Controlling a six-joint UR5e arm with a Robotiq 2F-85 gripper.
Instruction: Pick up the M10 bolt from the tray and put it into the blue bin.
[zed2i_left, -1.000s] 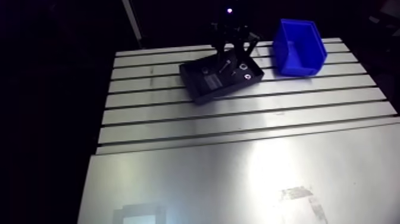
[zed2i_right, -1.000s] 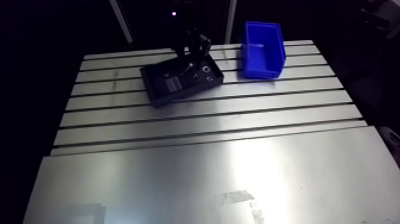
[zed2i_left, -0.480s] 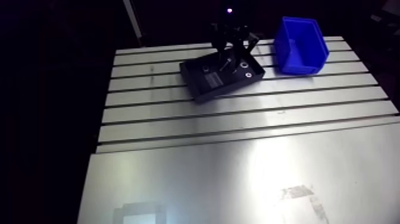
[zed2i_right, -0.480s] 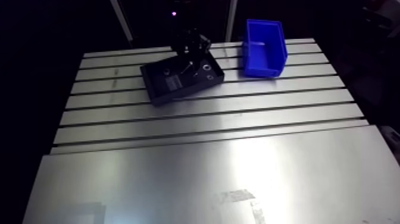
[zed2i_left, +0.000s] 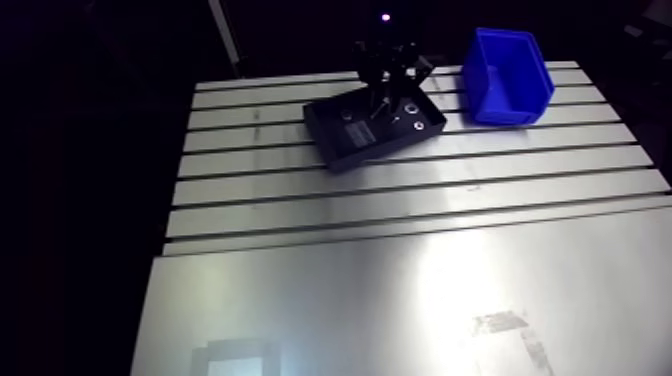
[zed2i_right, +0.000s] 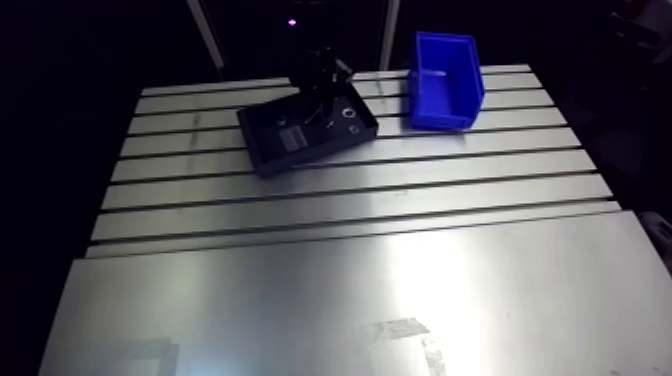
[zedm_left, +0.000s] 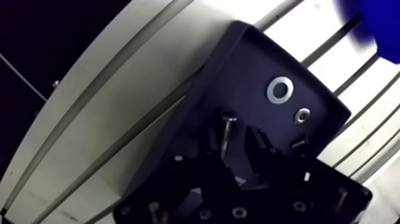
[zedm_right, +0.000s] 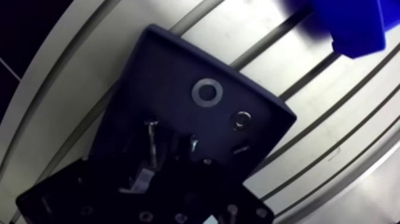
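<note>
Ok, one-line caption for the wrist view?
Gripper poised at the silver bolt in the black rectangular tray, flat steel washer and nut ahead, blue plastic bin beyond.

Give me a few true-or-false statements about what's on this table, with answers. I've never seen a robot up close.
1. The bolt is between the jaws. True.
2. The blue bin stands inside the black tray. False: it stands on the table, beside the tray and apart from it.
3. A round washer lies in the tray. True.
4. The bolt is already in the blue bin. False: it is at the tray.
5. The table is wooden. False: it is slotted metal.
</note>
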